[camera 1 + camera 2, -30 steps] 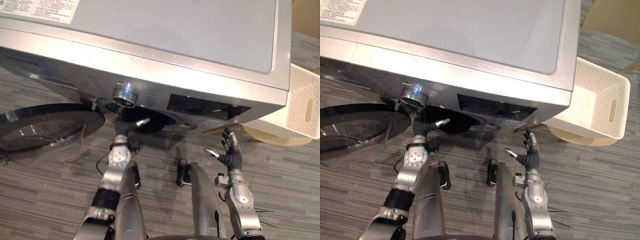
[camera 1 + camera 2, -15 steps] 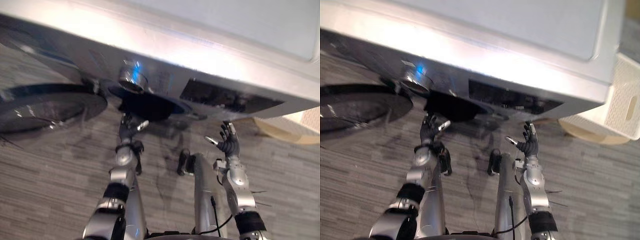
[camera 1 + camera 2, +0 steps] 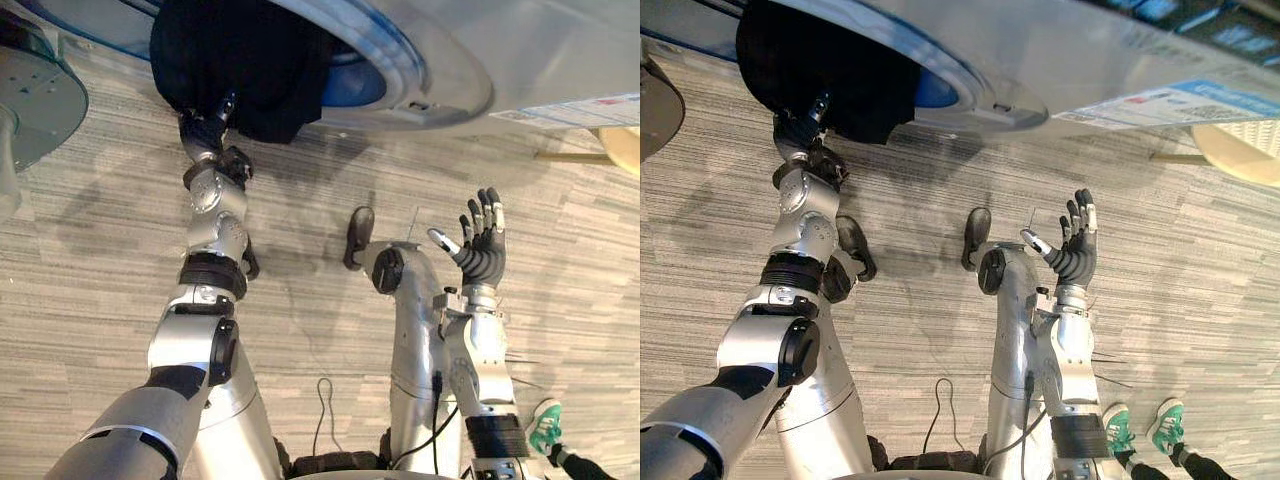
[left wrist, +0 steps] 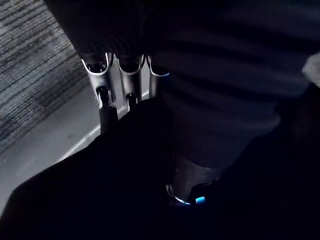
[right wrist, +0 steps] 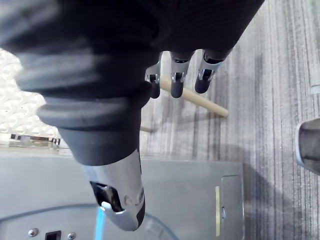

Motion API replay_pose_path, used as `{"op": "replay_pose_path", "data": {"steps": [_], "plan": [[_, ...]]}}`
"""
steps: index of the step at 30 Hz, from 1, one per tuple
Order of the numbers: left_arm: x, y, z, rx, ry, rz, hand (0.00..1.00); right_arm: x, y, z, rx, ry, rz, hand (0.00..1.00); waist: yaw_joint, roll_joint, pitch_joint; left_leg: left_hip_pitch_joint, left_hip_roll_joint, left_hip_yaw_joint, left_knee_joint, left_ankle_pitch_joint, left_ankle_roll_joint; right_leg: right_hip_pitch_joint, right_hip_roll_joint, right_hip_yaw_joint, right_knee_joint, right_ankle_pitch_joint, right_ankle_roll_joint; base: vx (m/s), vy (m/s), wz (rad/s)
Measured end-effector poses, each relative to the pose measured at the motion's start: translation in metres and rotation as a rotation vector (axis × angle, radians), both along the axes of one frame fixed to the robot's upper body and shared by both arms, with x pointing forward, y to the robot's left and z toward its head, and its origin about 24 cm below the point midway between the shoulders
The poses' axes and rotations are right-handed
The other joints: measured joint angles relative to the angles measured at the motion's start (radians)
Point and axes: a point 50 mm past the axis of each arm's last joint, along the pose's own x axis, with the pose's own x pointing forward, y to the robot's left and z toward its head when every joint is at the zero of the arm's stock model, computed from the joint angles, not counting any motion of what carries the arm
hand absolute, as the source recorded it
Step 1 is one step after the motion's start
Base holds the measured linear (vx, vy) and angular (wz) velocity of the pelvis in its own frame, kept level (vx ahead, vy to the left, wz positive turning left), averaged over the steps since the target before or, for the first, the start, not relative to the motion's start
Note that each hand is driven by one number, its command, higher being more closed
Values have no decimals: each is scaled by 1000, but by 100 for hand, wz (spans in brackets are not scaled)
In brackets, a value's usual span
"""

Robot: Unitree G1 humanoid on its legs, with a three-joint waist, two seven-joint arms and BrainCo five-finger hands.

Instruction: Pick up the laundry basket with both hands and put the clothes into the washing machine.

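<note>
Clothes [image 3: 240,60], dark, hang out of the washer's [image 3: 520,50] drum mouth. Left hand [image 3: 203,135] is sunk in them, grip impossible to tell. Right hand [image 3: 483,258] hovers empty, fingers spread. Loading step, I judge; next, push the cloth deeper.

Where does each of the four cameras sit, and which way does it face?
Left eye view: on the head, facing down at the washing machine, dark clothes at its opening, left hand, right hand.
Right eye view: beside it, same scene.
Left wrist view: along the left hand, into the dark clothes.
Right wrist view: along the open right hand, toward floor and machine.
Shared: both eye views show both hands.
</note>
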Motion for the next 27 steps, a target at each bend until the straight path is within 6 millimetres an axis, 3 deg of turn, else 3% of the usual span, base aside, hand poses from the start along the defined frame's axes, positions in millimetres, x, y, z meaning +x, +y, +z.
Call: {"op": "replay_pose_path", "data": {"steps": [7, 13, 16, 19, 24, 26, 27], "plan": [[-3, -10, 11, 49, -28, -1, 100, -11, -5, -2, 1, -12, -1, 0, 2, 1, 0, -8, -9, 5, 10, 9, 3, -6, -15, 2, 10, 18, -2, 11, 36, 2], [-32, -18, 26, 60, -155, 24, 100, -24, -9, -8, -1, 6, -19, 0, -1, 1, 0, -23, -20, -3, 48, 7, 9, -23, -32, 6, 64, 3, -15, -8, 23, 9], [-80, -53, 86, 178, -554, -60, 100, -25, -7, -8, -20, 3, -3, 0, 6, 1, -1, -10, -26, -6, 55, 7, 9, -16, -38, 9, 84, -6, -18, -24, -7, 10], [-103, -65, 99, 206, -706, -73, 100, -25, -4, -9, -25, 3, 7, 0, 2, 4, -3, 33, -26, -3, 45, 1, 8, 22, -35, 11, 76, -14, -9, -24, -6, -3], [-103, -63, 97, 245, -701, -47, 100, -25, -3, -3, -37, -21, 18, 0, 0, 5, -7, 69, -26, 3, -11, 8, 0, 51, -33, -1, 31, -12, -11, -10, -11, 1], [-100, -62, 111, 283, -720, -24, 100, -26, -4, 2, -44, -41, 19, 0, 2, 5, -7, 69, -25, 0, -14, 23, 1, 51, -31, -6, 29, -9, -14, 26, 1, -2], [-95, -61, 127, 318, -730, 0, 100, -25, -4, 3, -56, -48, 31, 0, 2, 5, -7, 68, -24, -2, -14, 24, 1, 51, -29, -8, 27, -2, -27, 57, 9, -5]]}}
